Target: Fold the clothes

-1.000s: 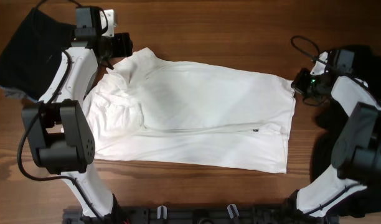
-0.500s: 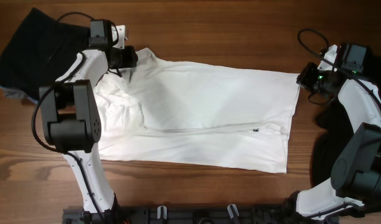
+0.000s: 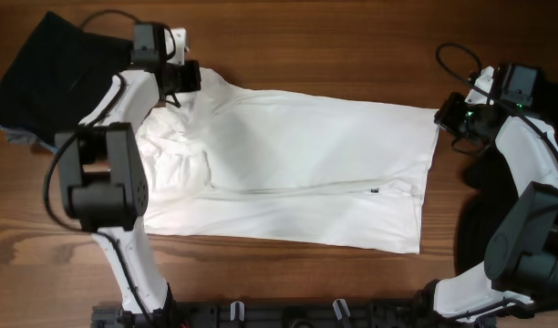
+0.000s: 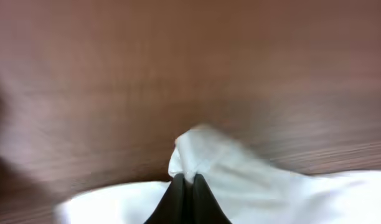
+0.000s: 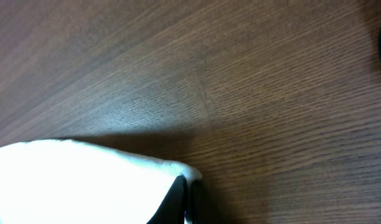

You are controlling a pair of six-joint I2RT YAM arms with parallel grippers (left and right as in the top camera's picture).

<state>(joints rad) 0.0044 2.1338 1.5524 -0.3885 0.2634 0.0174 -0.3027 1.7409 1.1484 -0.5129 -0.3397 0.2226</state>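
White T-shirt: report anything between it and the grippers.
Nothing visible does. The left gripper and right gripper are each shut on a far corner of the white T-shirt; the black garment lies off to the side.

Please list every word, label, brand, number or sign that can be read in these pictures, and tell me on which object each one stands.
No text can be read in any view.
Small dark mark on the white T-shirt: too small to read; it may be a label or a print.
Black garment and table: no lettering visible.
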